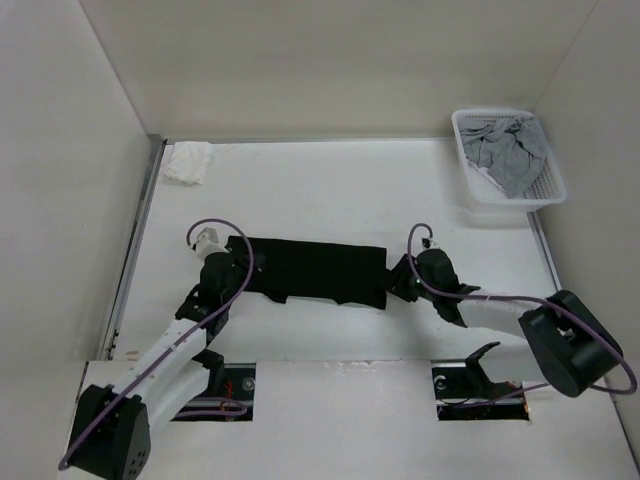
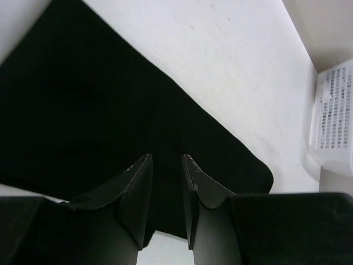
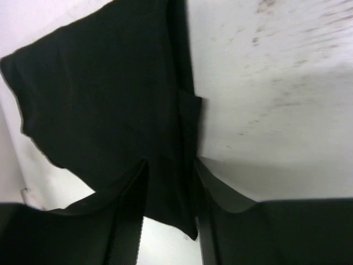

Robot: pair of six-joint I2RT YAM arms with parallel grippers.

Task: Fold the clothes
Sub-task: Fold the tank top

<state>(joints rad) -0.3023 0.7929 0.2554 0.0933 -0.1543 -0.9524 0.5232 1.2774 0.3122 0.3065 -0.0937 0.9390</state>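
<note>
Flat on the white desk (image 1: pixel 330 185): one black garment (image 1: pixel 315 270), folded into a long band, smooth along the far edge and ragged along the near one. Well to the left of the white basket (image 1: pixel 500 207) and nearer the arm bases than it, one short end turned toward the basket's side of the desk.

At the end farthest from the basket, the left claw (image 1: pixel 240 262), raised over the fabric. In the left wrist view, left claw (image 2: pixel 165 159) with both fingers (image 2: pixel 135 187) a narrow gap apart, partly open, black garment (image 2: pixel 83 110) and a strip of bare desk showing between them, nothing pinched; basket (image 2: pixel 333 121) at the right edge.

At the end nearest the basket, the right claw (image 1: pixel 398 278). In the right wrist view, right claw (image 3: pixel 171 163) parted somewhat wider, a folded edge of the black garment (image 3: pixel 99 94) lying in the gap between the fingers (image 3: pixel 129 193), not squeezed as far as can be told.

Inside the basket, a crumpled grey garment (image 1: pixel 510 152). Far to the left of the basket, at the far desk corner, a small white cloth (image 1: pixel 188 162), bunched up.
</note>
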